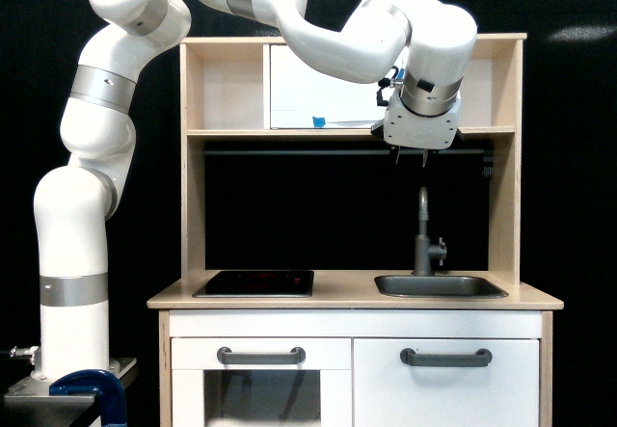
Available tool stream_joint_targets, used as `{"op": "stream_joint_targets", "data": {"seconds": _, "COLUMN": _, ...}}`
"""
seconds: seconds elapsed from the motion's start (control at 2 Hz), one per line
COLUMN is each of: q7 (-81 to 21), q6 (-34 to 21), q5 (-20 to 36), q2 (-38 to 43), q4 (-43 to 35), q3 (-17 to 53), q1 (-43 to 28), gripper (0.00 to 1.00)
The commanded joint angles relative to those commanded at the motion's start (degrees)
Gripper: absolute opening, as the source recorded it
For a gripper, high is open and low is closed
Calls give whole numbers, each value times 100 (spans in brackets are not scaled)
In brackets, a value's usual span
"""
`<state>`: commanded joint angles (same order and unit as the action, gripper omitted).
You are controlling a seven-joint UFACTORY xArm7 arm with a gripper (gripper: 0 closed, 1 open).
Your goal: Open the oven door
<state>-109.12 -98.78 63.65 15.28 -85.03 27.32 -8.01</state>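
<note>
One white robot arm hangs its gripper (415,157) before the upper shelf; its jaws are wide open. Left, the oven door (313,90) looks light and rigid, best gripped by its fully visible handle.

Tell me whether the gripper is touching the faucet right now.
No. The gripper hangs clear above the faucet, with dark gap between them.

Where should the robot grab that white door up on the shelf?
Probably the door's edge on the exterior view's right, coming from the front. The door faces forward, its bare part shows no handle, and the arm hides that edge.
</note>
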Motion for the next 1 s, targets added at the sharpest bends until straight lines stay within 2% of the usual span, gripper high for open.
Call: {"op": "stream_joint_targets", "data": {"seconds": 1.0, "q7": 1562, "q6": 652, "q5": 139, "q2": -151, "q4": -968, "q3": -1084, "q1": -177, "gripper": 100}}
